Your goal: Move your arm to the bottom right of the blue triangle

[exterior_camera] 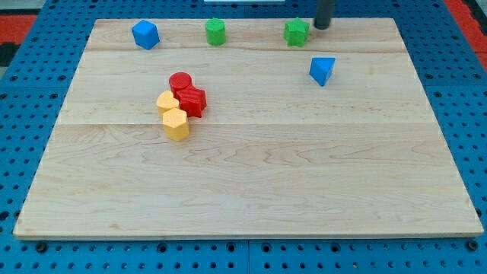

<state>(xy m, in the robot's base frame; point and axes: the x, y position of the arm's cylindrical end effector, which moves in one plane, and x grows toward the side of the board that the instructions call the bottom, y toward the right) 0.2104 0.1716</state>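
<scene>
The blue triangle [322, 70] lies on the wooden board [251, 190] toward the view's upper right. My tip [321, 27] is at the view's top, just right of a green block [297, 32] and above the blue triangle, with a clear gap between the tip and the triangle. The rod runs up out of the view.
A blue cube [145, 34] and a green cylinder [216, 31] sit along the top edge. A cluster at centre left holds a red cylinder [180, 81], a red block [192, 101], a yellow block [167, 102] and a yellow hexagonal block [176, 124].
</scene>
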